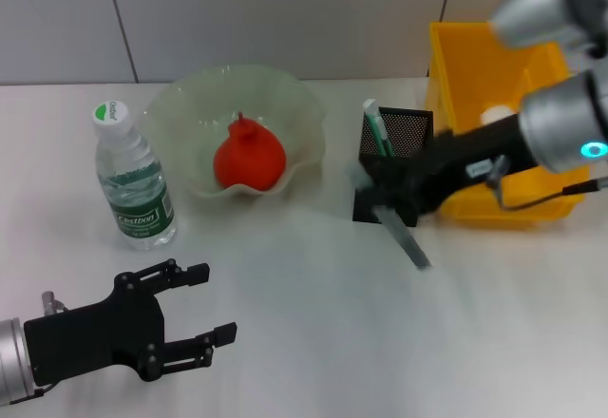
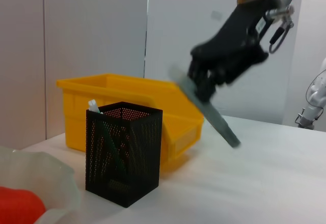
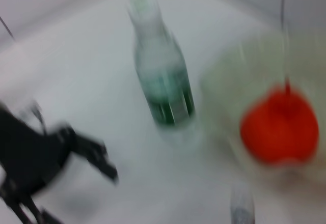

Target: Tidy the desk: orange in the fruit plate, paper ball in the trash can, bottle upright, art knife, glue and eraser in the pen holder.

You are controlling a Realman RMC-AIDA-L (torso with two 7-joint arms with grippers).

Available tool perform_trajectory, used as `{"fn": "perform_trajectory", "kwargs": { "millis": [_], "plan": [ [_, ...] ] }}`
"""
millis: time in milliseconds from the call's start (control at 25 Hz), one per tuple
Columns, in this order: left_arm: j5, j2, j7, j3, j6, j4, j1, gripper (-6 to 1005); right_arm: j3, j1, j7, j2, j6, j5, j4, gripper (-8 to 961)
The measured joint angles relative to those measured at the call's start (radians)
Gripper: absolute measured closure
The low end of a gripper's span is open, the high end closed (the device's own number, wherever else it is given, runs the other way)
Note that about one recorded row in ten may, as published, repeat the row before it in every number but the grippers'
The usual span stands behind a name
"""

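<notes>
My right gripper (image 1: 382, 196) is shut on the glue (image 1: 406, 236), a silver-grey stick held slanting above the table just in front of the pen holder (image 1: 396, 152). They also show in the left wrist view: the gripper (image 2: 201, 88), the glue (image 2: 216, 118) and the pen holder (image 2: 123, 154). The art knife (image 1: 375, 124) stands in the holder. The orange (image 1: 249, 158) lies in the fruit plate (image 1: 189, 99). The bottle (image 1: 134, 188) stands upright. The paper ball (image 1: 496, 114) lies in the trash can (image 1: 472, 69). My left gripper (image 1: 211, 302) is open and empty. The eraser is out of view.
The trash can stands right behind and beside the pen holder at the back right. A grey panelled wall (image 1: 237, 9) runs along the table's far edge. The bottle (image 3: 165, 84) and orange (image 3: 280, 127) show blurred in the right wrist view.
</notes>
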Motion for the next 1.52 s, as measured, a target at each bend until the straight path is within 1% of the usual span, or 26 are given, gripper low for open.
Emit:
{"fn": "perform_trajectory", "kwargs": {
  "millis": [40, 80, 120, 240, 320, 440, 480, 520, 640, 680, 760, 800, 840, 880, 920, 1120, 1320, 1520],
  "plan": [
    [0.000, 0.000, 0.000, 0.000, 0.000, 0.000, 0.000, 186, 0.012, -0.027, -0.058, 0.000, 0.023, 0.062, -0.001, 812],
    [0.000, -0.002, 0.000, 0.000, 0.000, 0.000, 0.000, 186, 0.039, -0.074, -0.169, -0.001, 0.069, 0.169, 0.011, 813],
    [0.000, -0.002, 0.000, 0.000, 0.000, 0.000, 0.000, 186, 0.039, -0.074, -0.169, -0.001, 0.069, 0.169, 0.011, 813],
    [0.000, -0.003, -0.001, 0.001, 0.000, 0.000, 0.000, 186, 0.086, -0.118, -0.331, -0.001, 0.125, 0.298, 0.068, 815],
    [0.000, -0.004, -0.004, 0.001, 0.000, 0.000, 0.000, 186, 0.126, -0.127, -0.410, -0.001, 0.139, 0.368, 0.121, 816],
    [0.000, -0.004, -0.005, 0.001, 0.000, 0.000, -0.001, 186, 0.213, -0.122, -0.519, -0.001, 0.149, 0.464, 0.228, 817],
    [0.000, -0.004, -0.005, 0.001, 0.000, 0.000, -0.001, 186, 0.256, -0.113, -0.568, -0.002, 0.160, 0.508, 0.296, 817],
    [0.000, -0.004, -0.005, 0.001, 0.000, 0.000, -0.001, 186, 0.256, -0.113, -0.568, -0.002, 0.160, 0.508, 0.296, 817],
    [0.000, -0.004, -0.004, 0.001, 0.000, -0.004, -0.001, 186, 0.284, -0.094, -0.616, -0.004, 0.190, 0.537, 0.366, 818],
    [0.000, -0.005, -0.001, 0.001, 0.000, -0.005, 0.000, 186, 0.283, -0.084, -0.627, -0.004, 0.224, 0.538, 0.391, 818],
    [0.000, -0.005, 0.000, 0.001, 0.000, -0.005, 0.000, 186, 0.280, -0.079, -0.634, -0.004, 0.246, 0.538, 0.405, 818],
    [0.000, -0.006, 0.000, 0.001, -0.001, -0.006, 0.000, 186, 0.275, -0.064, -0.661, -0.002, 0.280, 0.540, 0.444, 818],
    [0.000, -0.006, 0.000, 0.001, -0.001, -0.006, 0.000, 186, 0.275, -0.064, -0.661, -0.002, 0.280, 0.540, 0.444, 819],
    [0.000, -0.006, 0.001, 0.001, -0.001, -0.006, 0.000, 186, 0.274, -0.047, -0.687, -0.001, 0.298, 0.541, 0.483, 819],
    [0.000, -0.007, 0.001, 0.001, -0.001, -0.006, 0.000, 186, 0.274, -0.047, -0.687, -0.001, 0.298, 0.541, 0.483, 819],
    [0.000, -0.007, 0.000, 0.001, -0.002, -0.006, 0.000, 187, 0.273, -0.012, -0.757, 0.002, 0.354, 0.548, 0.569, 820],
    [0.000, -0.007, 0.001, 0.001, -0.003, -0.006, 0.000, 187, 0.273, 0.002, -0.798, 0.003, 0.376, 0.555, 0.612, 762],
    [0.000, -0.007, 0.001, 0.001, -0.003, -0.006, 0.000, 187, 0.274, 0.009, -0.802, 0.001, 0.386, 0.556, 0.627, 704]
  ]
}}
